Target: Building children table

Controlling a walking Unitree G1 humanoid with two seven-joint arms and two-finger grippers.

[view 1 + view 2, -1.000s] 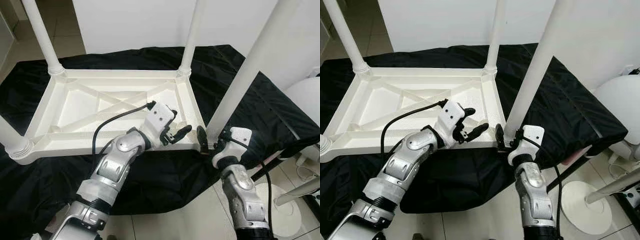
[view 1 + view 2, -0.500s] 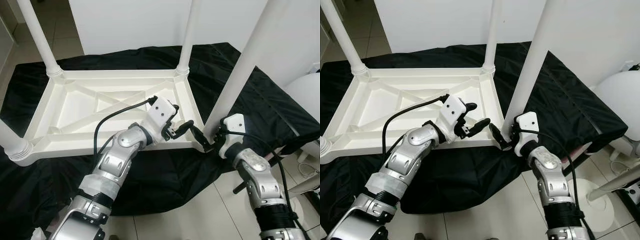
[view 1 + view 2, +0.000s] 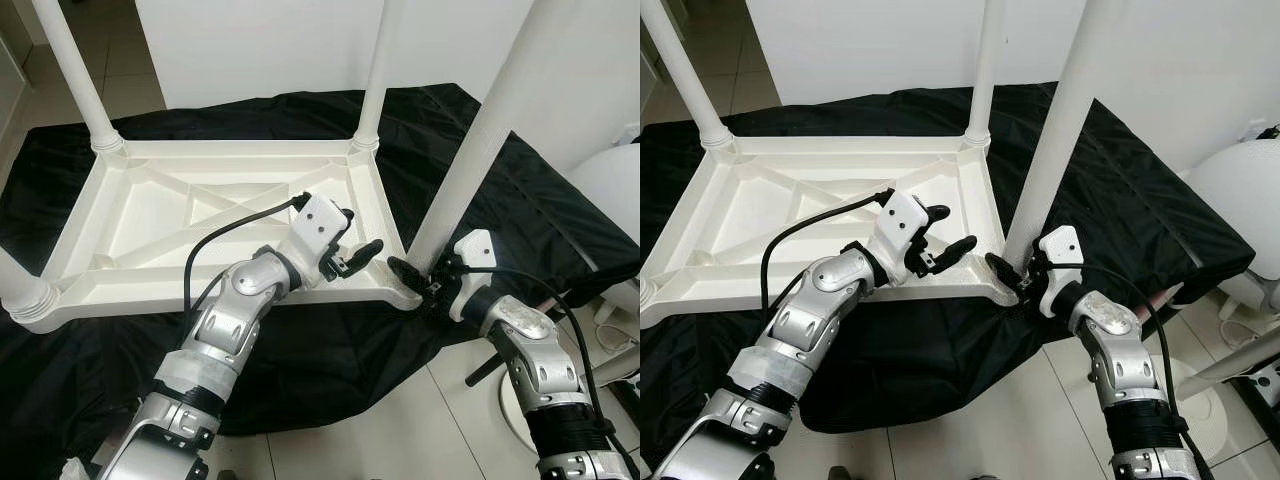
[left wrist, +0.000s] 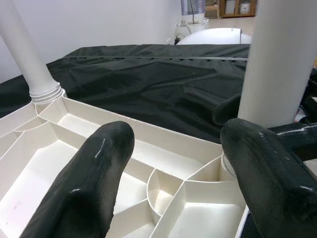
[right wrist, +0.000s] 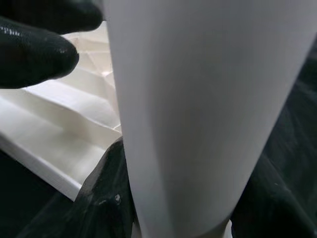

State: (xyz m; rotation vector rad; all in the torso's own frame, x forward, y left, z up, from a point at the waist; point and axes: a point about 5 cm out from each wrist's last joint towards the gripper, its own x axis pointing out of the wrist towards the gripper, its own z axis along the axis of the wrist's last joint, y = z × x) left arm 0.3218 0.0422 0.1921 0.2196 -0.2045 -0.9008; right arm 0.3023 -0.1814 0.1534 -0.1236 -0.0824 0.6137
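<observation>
The white children's table (image 3: 120,296) lies upside down on a black cloth, its legs pointing up. My right gripper (image 3: 418,276) is at the foot of the near right leg (image 3: 480,150), shut on that leg. In the right wrist view one finger (image 5: 106,198) presses against the leg (image 5: 188,124). My left gripper (image 3: 360,232) hovers open just above the table's near right corner, close to the same leg. The left wrist view shows its two fingers (image 4: 84,183) spread over the ribbed corner cells (image 4: 163,191), with nothing between them.
Three other legs stand at the far left (image 3: 75,75), far right (image 3: 375,70) and near left (image 3: 20,280). The black cloth (image 3: 300,350) hangs over the front edge. At the right are a white rounded object (image 3: 610,200) and a round white stand base (image 3: 1185,408) on the tiled floor.
My right arm has swung outward to the right, and its fingers have closed in around the near right leg's foot. The left gripper has stayed over the corner, shifting only slightly.
</observation>
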